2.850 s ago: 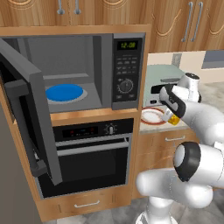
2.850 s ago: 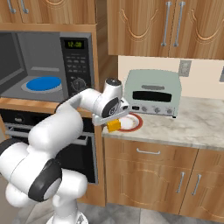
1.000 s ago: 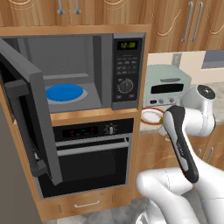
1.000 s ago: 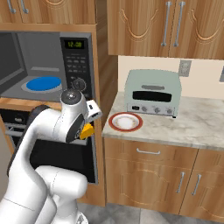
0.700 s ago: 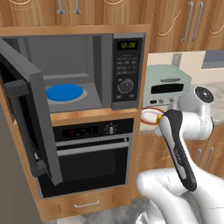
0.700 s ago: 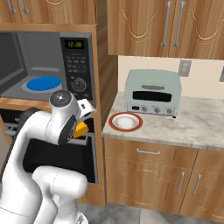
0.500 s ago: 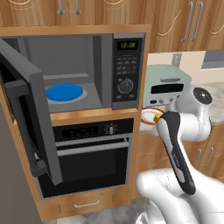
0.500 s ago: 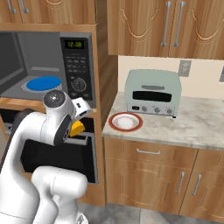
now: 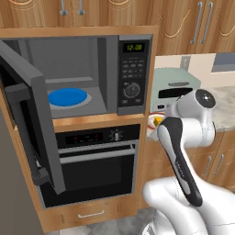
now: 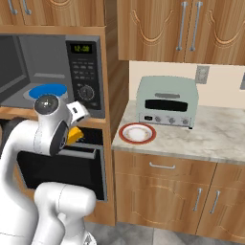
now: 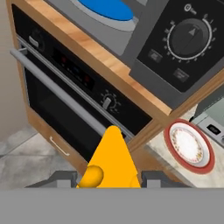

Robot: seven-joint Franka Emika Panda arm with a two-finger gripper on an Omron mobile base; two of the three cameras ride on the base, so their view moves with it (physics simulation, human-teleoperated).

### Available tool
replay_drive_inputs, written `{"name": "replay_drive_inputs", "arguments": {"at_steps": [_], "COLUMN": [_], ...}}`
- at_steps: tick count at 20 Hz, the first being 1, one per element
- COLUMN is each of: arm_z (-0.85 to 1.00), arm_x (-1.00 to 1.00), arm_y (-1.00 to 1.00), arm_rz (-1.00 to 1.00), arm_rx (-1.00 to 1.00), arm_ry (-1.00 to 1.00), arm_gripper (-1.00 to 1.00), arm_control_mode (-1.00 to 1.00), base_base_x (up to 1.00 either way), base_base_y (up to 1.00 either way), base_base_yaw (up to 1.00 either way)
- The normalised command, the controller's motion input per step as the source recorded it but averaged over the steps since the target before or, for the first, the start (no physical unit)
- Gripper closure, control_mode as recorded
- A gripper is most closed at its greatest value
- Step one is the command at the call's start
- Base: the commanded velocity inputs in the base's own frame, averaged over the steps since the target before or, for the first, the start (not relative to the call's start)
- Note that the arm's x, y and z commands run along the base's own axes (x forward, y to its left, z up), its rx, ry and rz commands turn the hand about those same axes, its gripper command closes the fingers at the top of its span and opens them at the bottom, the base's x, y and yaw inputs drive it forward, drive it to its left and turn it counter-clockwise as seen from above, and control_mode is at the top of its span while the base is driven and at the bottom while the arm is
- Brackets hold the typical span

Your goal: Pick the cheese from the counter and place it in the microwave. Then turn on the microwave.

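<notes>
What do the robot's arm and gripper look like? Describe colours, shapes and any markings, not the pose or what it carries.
The arm is glossy white, built of rounded, bulbous segments, with dark grey disc caps at the joints and a black strip along one link. The gripper has a boxy white hand; its two small finger tips look dark grey. No cables show.

Carved wooden wall cabinets (image 10: pixel 186 28) hang above a cream backsplash (image 10: pixel 220 76), with grey tile floor (image 10: pixel 158 237) below.

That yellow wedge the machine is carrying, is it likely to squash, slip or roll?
The cheese keeps crisp edges between the gripper fingers, so it is probably firm rather than squashy. Its tapered wedge sides might let it slide in the grip. With flat faces, it should sit still, not roll, once set on the microwave's blue plate.
</notes>
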Motion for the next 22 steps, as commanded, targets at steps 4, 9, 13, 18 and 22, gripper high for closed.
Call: {"name": "replay_drive_inputs", "arguments": {"at_steps": [4, 9, 13, 18, 22], "arm_z": [0.18, 0.13, 0.13, 0.14, 0.11], "arm_x": [0.00, 0.00, 0.00, 0.00, 0.00], "arm_y": [0.29, 0.30, 0.31, 0.30, 0.31], "arm_rz": [0.02, 0.01, 0.01, 0.01, 0.01], "arm_rx": [0.00, 0.00, 0.00, 0.00, 0.00], "arm_ry": [0.00, -0.01, -0.01, -0.03, -0.04], "arm_gripper": [1.00, 1.00, 1.00, 1.00, 1.00], "arm_control_mode": [-1.00, -1.00, -1.00, -1.00, -1.00], "base_base_x": [0.00, 0.00, 0.00, 0.00, 0.00], "base_base_y": [0.00, 0.00, 0.00, 0.00, 0.00], "base_base_yaw": [0.00, 0.00, 0.00, 0.00, 0.00]}}
